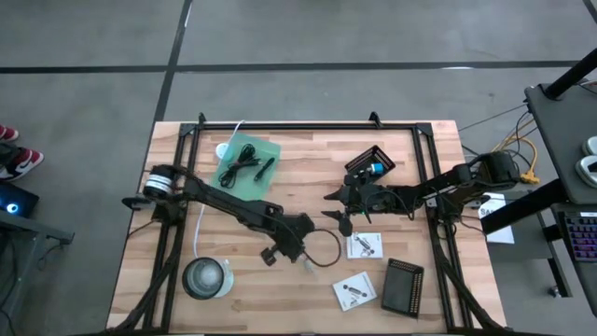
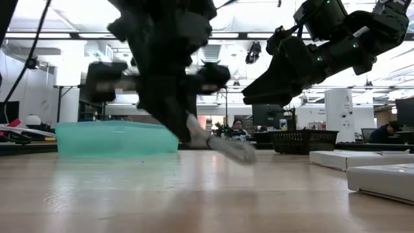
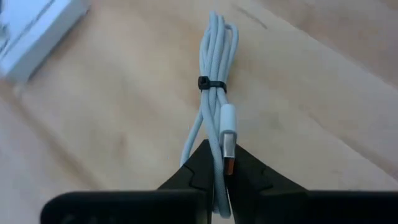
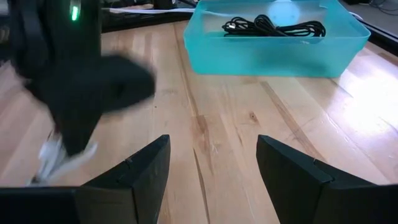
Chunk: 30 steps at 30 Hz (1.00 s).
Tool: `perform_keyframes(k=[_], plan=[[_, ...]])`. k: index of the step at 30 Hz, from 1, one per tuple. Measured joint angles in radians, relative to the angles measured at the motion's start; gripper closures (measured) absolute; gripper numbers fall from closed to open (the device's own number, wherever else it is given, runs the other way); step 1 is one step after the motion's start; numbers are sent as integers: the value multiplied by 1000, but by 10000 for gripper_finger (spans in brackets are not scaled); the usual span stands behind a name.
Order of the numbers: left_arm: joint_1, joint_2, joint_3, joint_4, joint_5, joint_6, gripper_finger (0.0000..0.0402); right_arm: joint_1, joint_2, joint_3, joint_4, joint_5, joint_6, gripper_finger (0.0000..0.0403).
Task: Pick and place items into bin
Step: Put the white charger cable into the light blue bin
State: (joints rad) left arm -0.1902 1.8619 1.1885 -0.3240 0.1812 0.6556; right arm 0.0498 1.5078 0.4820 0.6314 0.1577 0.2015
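Note:
My left gripper (image 3: 221,180) is at the table's middle (image 1: 303,259), shut on a white cable bundle (image 3: 214,93) bound by a black tie. The low view shows the bundle (image 2: 228,147) slanting down below the blurred fingers. My right gripper (image 4: 211,168) is open and touches nothing. It hovers above the table just right of the left one (image 1: 341,217) and is raised in the low view (image 2: 262,94). The teal bin (image 1: 247,163) (image 4: 273,43) stands at the far left and holds black coiled cables (image 4: 273,26). My left gripper pinches the white cable bundle between its two fingers at the end with the silvery USB plug (image 3: 228,140). The fingers lie along the bundle, which reaches out ahead of them. They come from above, slanting. I cannot tell whether its free end (image 2: 246,156) touches the table.
Two white printed packets (image 1: 364,245) (image 1: 354,291) lie near the right gripper, with a flat black tray (image 1: 403,287) beside them. A black basket (image 1: 371,166) with a blue piece stands behind. The round clear tub (image 1: 205,277) sits near the front.

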Motion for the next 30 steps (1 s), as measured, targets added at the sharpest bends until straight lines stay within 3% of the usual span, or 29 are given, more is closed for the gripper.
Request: perform_keyframes(k=[10, 18, 23, 30], plan=[[0, -284, -13, -226, -39, -75, 391, 0, 0, 0, -4, 0, -1, 179], [36, -490, -16, -291, -307, -140, 391, 0, 0, 0, -4, -1, 1, 179], [137, -564, -19, -388, -441, -259, 391, 0, 0, 0, -4, 0, 4, 179], [344, -583, -32, -553, -505, -565, 391, 0, -1, 0, -2, 0, 4, 179]])
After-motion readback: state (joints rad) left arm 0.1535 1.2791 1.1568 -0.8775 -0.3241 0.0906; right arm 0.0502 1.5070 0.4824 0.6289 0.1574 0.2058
